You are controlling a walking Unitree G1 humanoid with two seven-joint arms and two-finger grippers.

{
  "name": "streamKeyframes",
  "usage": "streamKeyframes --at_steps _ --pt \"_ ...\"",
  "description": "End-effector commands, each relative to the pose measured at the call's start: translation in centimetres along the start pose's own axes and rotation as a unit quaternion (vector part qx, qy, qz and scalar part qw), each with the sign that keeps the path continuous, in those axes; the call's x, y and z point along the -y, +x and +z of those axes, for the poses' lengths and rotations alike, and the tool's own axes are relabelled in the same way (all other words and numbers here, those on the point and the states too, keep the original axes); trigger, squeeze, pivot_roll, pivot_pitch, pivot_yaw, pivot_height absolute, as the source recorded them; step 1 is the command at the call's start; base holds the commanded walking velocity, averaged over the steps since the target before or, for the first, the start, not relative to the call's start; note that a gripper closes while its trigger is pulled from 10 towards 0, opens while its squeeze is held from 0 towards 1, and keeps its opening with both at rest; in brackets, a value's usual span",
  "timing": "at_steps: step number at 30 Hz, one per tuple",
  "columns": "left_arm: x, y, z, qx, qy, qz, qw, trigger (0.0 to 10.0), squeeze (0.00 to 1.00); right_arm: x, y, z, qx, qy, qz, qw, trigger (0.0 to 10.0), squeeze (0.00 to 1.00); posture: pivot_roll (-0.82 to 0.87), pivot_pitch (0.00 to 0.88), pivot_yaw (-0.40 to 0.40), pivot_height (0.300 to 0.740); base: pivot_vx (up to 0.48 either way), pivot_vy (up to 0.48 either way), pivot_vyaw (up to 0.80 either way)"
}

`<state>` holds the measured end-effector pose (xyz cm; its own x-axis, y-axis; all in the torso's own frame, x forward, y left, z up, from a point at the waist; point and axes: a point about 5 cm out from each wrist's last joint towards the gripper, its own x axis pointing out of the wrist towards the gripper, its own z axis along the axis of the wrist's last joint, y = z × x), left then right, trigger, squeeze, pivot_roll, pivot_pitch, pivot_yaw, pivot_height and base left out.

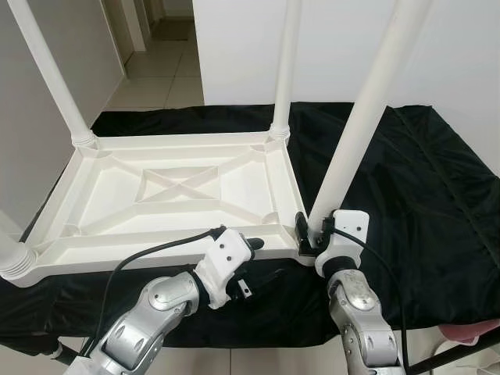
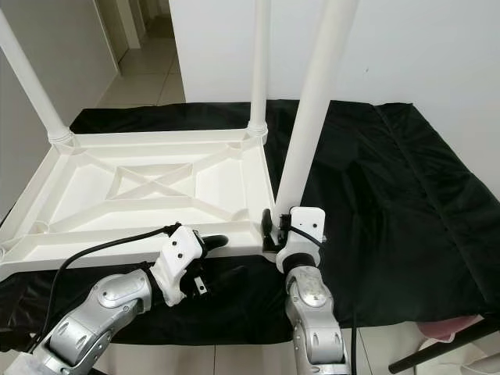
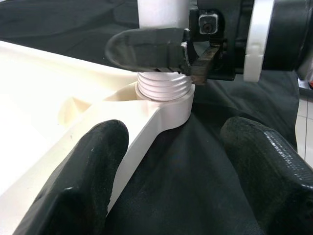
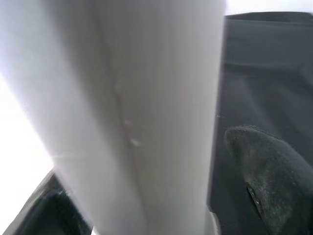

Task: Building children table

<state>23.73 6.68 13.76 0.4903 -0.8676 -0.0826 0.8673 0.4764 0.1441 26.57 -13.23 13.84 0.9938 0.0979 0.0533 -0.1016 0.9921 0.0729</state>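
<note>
**Near leg between open fingers at the corner socket**

The left gripper stands spread at the near rim of the upturned tabletop. The right gripper stands open around the leg at its threaded socket. Farther legs stand upright in the tabletop's corners.

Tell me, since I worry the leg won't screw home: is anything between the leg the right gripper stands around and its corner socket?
Nothing visible does. The leg stands in the corner socket of the upturned tabletop, its threads still showing. The right gripper is open around its base; the left gripper waits open nearby.
</note>
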Motion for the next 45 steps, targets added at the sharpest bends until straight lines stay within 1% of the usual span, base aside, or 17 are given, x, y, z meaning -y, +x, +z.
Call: streamKeyframes --at_steps 1,2,4,6,10,19,20,21,22,23,30,31,32,35,36,42,45 --pt "0.5 0.1 0.0 -0.003 0.008 -0.051 0.999 10.0 0.0 0.0 0.1 0.7 0.015 0.009 0.056 0.998 10.0 0.0 -0.07 0.012 0.055 0.74 0.0 0.0 0.0" --pt "0.5 0.1 0.0 -0.003 0.008 -0.051 0.999 10.0 0.0 0.0 0.1 0.7 0.015 0.009 0.056 0.998 10.0 0.0 -0.07 0.012 0.055 0.74 0.0 0.0 0.0" --pt "0.3 0.2 0.1 -0.003 0.012 -0.053 0.999 10.0 0.0 0.6 0.4 0.7 0.014 -0.011 0.128 0.992 10.0 0.0 -0.08 0.011 0.06 0.74 0.0 0.0 0.0" --pt "0.3 0.2 0.1 -0.003 0.012 -0.053 0.999 10.0 0.0 0.6 0.4 0.7 0.014 -0.011 0.128 0.992 10.0 0.0 -0.08 0.011 0.06 0.74 0.0 0.0 0.0" --pt "0.2 0.6 0.2 0.001 0.014 -0.057 0.998 10.0 0.0 1.9 1.8 0.6 0.004 -0.069 0.234 0.97 10.0 0.0 -0.09 0.008 0.068 0.74 0.0 0.0 0.0" --pt "0.2 0.8 0.3 0.005 0.017 -0.058 0.998 10.0 0.0 2.7 3.2 0.5 -0.018 -0.109 0.296 0.949 10.0 0.0 -0.08 0.002 0.061 0.74 0.0 0.0 0.0" --pt "0.1 0.8 0.4 0.006 0.017 -0.056 0.998 10.0 0.0 2.8 3.4 0.4 -0.022 -0.118 0.31 0.943 6.5 0.0 -0.08 0.001 0.059 0.74 0.0 0.0 0.0" --pt "0.1 0.8 0.3 0.006 0.017 -0.055 0.998 10.0 0.0 2.9 3.4 0.4 -0.025 -0.123 0.318 0.94 1.4 0.0 -0.08 0.0 0.059 0.74 0.0 0.0 0.0" --pt "0.1 0.8 0.3 0.006 0.017 -0.055 0.998 10.0 0.0 2.9 3.4 0.4 -0.025 -0.123 0.318 0.94 1.4 0.0 -0.08 0.0 0.059 0.74 0.0 0.0 0.0" --pt "0.1 0.7 0.3 0.006 0.016 -0.053 0.998 10.0 0.0 3.1 3.5 0.3 -0.029 -0.124 0.322 0.938 0.0 0.0 -0.08 0.0 0.059 0.74 0.0 0.0 0.0" --pt "0.2 0.7 0.4 0.006 0.016 -0.054 0.998 10.0 0.0 3.5 3.5 0.1 -0.035 -0.126 0.338 0.932 0.0 0.0 -0.07 0.004 0.058 0.74 0.0 0.0 0.0" --pt "0.2 0.6 0.4 0.005 0.017 -0.054 0.998 10.0 0.0 3.6 3.4 -0.1 -0.037 -0.124 0.339 0.932 3.2 0.0 -0.07 0.009 0.059 0.74 0.0 0.0 0.0" --pt "0.2 0.5 0.4 0.005 0.016 -0.054 0.998 10.0 0.0 3.8 3.4 -0.2 -0.039 -0.121 0.342 0.931 8.0 0.0 -0.07 0.014 0.061 0.74 0.0 0.0 0.0" --pt "0.2 0.5 0.4 0.004 0.016 -0.054 0.998 10.0 0.0 3.9 3.4 -0.3 -0.039 -0.119 0.343 0.931 8.0 0.0 -0.07 0.014 0.061 0.74 0.0 0.0 0.0" --pt "0.2 0.4 0.3 0.004 0.015 -0.054 0.998 10.0 0.0 3.9 3.3 -0.3 -0.039 -0.111 0.34 0.933 10.0 0.0 -0.07 0.017 0.061 0.74 0.0 0.0 0.0" --pt "0.3 0.3 0.2 0.001 0.015 -0.056 0.998 10.0 0.0 3.8 2.7 -0.3 -0.034 -0.085 0.329 0.94 10.0 0.0 -0.07 0.024 0.059 0.74 0.0 0.0 0.0" --pt "0.4 0.1 0.2 0.0 0.013 -0.056 0.998 10.0 0.0 3.7 2.4 -0.2 -0.031 -0.07 0.295 0.952 10.0 0.0 -0.07 0.029 0.054 0.74 0.0 0.0 0.0"
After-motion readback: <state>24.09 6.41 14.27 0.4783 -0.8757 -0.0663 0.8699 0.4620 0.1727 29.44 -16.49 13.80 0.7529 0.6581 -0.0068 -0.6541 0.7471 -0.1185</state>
